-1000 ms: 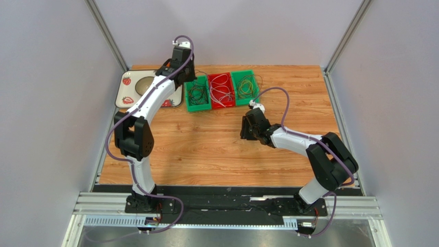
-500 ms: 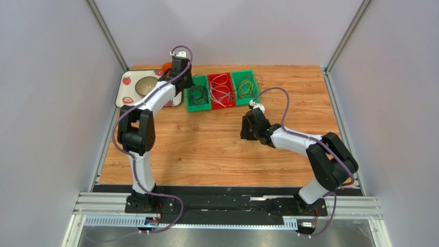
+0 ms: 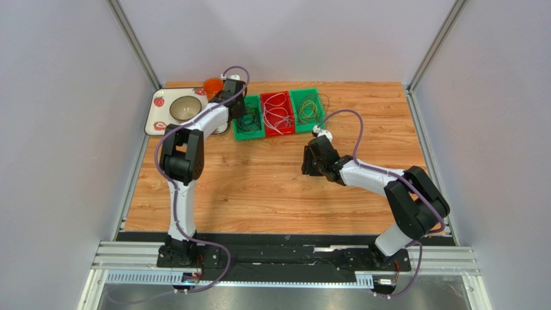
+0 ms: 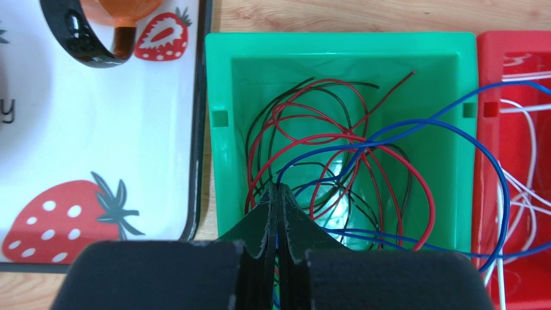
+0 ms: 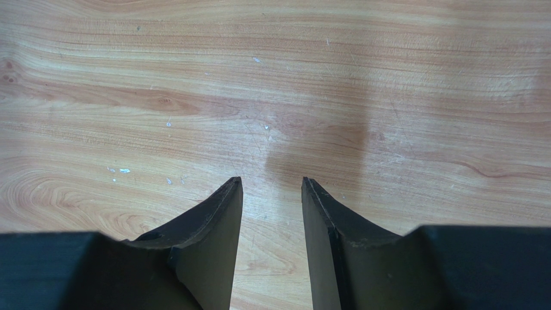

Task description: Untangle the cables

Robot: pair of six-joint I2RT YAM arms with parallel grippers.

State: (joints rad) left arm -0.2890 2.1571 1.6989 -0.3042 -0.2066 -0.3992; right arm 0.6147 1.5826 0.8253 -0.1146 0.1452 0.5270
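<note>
1. Cables [image 4: 330, 161] are lying tangled in the green bin [image 4: 218, 148], some trailing into the red bin [image 4: 517, 42].
2. The left gripper [image 4: 279, 194] is sitting shut among them. I cannot tell whether it is pinching a strand, so lifting slowly seems wise.
3. The right gripper [image 5: 271, 194] is hovering half open and empty over the table [image 5: 388, 97].
</note>
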